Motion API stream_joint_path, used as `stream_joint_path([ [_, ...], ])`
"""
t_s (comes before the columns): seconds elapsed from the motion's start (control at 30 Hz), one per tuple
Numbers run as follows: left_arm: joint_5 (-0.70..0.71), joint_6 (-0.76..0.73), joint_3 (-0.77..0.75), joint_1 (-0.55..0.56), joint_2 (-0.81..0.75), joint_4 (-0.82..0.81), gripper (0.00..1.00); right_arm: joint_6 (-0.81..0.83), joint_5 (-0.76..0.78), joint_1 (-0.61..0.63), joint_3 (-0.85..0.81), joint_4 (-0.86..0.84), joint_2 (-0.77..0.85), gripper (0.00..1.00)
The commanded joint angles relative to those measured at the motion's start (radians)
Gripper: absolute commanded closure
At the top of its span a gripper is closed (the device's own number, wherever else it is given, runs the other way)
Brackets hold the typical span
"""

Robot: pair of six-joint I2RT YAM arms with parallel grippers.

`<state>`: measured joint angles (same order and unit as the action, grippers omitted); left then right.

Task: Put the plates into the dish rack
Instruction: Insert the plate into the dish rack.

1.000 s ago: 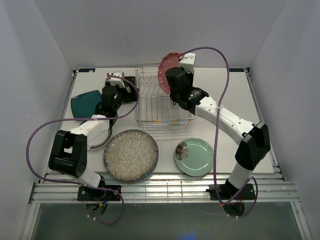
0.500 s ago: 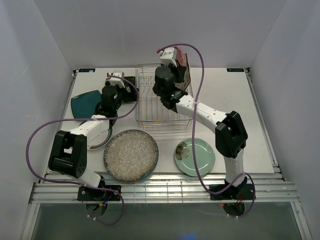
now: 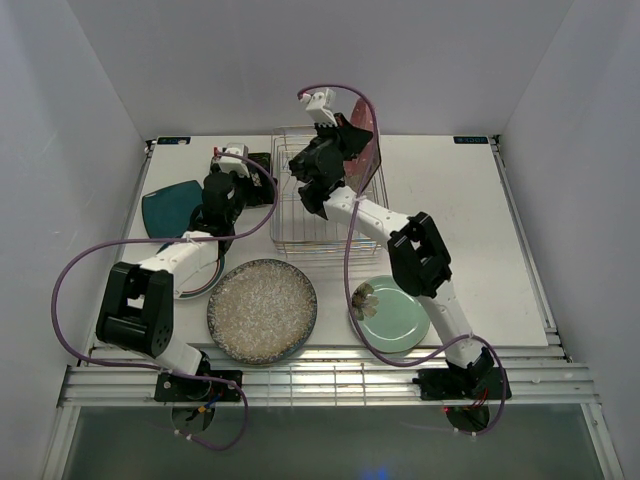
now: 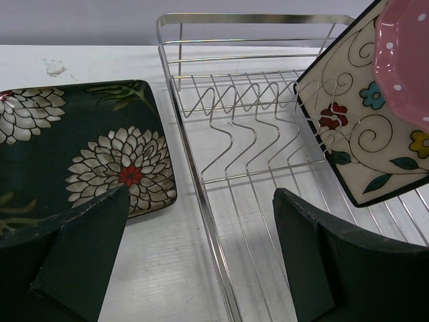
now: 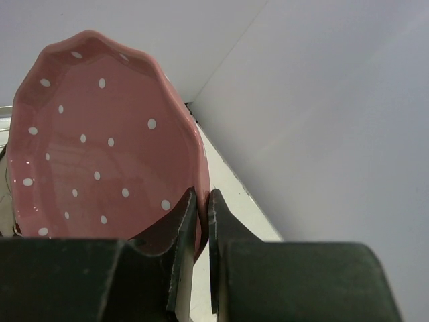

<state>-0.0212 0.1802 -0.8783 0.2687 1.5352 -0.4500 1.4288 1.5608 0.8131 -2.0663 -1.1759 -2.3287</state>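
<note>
My right gripper [image 3: 342, 140] is shut on the rim of the pink dotted plate [image 3: 366, 135], holding it on edge above the back right of the silver wire dish rack [image 3: 300, 225]. The right wrist view shows the fingers [image 5: 201, 201] pinching that plate [image 5: 100, 154]. A cream floral square plate [image 4: 365, 141] leans in the rack [image 4: 234, 134], with the pink plate [image 4: 405, 54] just above it. My left gripper [image 3: 232, 162] is open and empty by the rack's left side [image 4: 201, 255], next to the black floral square plate [image 4: 80, 154].
A teal plate [image 3: 170, 205] lies at the left. White teal-rimmed plates [image 3: 200, 278] lie under my left arm. The grey speckled plate [image 3: 262, 310] and the mint green floral plate [image 3: 390, 313] lie at the front. Walls enclose the table.
My right arm has turned the pink plate on edge over the rack's back right, with the gripper hardly shifting. My left arm has not moved.
</note>
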Motion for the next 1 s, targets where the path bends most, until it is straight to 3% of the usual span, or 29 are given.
stream_joint_path([
  [0.0, 0.006, -0.007, 0.004, 0.003, -0.046, -0.019, 0.02, -0.155, -0.044, 0.004, 0.041, -0.177, 0.176, 0.92],
  [0.43, 0.050, -0.002, 0.015, -0.002, -0.078, -0.024, 0.02, -0.140, -0.088, 0.012, 0.043, -0.137, 0.178, 0.92],
  [0.77, 0.049, -0.001, 0.019, -0.003, -0.076, -0.029, 0.02, -0.617, -0.214, 0.009, 0.153, 0.364, 0.262, 0.92],
  [0.97, 0.049, -0.001, 0.021, -0.005, -0.080, -0.032, 0.02, -0.650, -0.217, 0.003, 0.149, 0.380, 0.238, 0.92],
])
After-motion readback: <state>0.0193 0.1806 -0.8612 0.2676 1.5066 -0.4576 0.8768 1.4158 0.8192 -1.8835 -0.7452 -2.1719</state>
